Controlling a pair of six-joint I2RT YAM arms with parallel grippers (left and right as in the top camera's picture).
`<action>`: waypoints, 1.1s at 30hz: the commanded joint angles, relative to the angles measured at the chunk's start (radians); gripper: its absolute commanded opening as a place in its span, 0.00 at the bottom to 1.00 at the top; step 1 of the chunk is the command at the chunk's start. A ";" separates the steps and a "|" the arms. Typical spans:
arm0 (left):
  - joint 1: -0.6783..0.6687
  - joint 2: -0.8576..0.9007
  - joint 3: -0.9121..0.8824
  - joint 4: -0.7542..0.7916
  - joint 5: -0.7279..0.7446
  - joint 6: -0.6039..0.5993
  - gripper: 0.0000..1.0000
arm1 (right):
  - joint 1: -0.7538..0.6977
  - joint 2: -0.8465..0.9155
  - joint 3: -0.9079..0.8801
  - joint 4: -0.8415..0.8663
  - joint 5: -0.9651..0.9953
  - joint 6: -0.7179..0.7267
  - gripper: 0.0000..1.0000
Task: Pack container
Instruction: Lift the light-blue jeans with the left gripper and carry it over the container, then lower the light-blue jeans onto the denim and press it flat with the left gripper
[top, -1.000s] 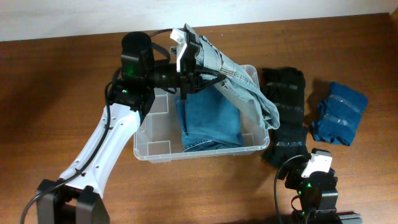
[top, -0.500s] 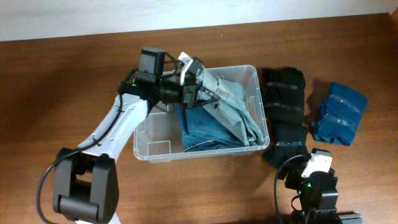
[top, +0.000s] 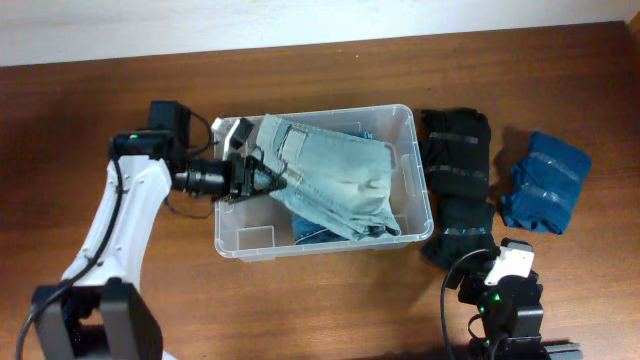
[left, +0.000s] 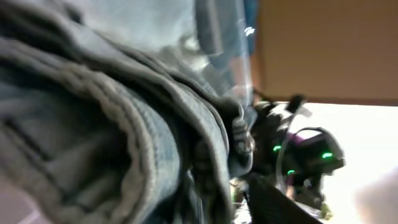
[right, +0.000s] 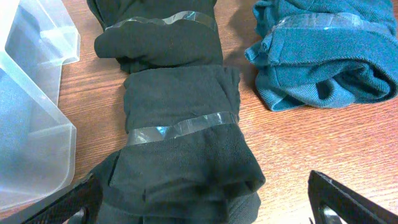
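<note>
The clear plastic container (top: 243, 247) stands mid-table; its corner shows in the right wrist view (right: 31, 143). Folded darker blue jeans (top: 308, 233) lie inside it. Light-blue jeans (top: 340, 175) lie spread on top of them, inside the bin. My left gripper (top: 256, 180) is shut on the light jeans' left edge, just inside the bin's left wall. In the left wrist view, denim (left: 112, 124) fills the left and middle of the frame. My right gripper (top: 503, 272) is open and empty, low at the table's front; its fingers (right: 205, 205) straddle the near end of a black taped garment roll.
The black garment roll (top: 458, 185) with tape bands (right: 180, 127) lies right of the bin, touching its corner. A teal-blue folded garment (top: 545, 182) (right: 323, 62) lies further right. Bare wood table (top: 80, 130) shows on the left and in front.
My left arm has swung down and to the left, lowering the light-blue jeans from above the bin onto the darker jeans inside. The right arm has not moved.
</note>
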 joint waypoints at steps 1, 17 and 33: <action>0.001 -0.064 0.012 -0.048 -0.159 0.046 0.63 | 0.006 -0.008 -0.008 0.002 0.002 -0.006 0.98; -0.181 -0.089 0.197 0.063 -0.639 0.023 0.73 | 0.006 -0.008 -0.008 0.002 0.002 -0.006 0.98; -0.562 0.404 0.190 0.156 -0.816 0.032 0.72 | 0.006 -0.008 -0.008 0.002 0.002 -0.006 0.98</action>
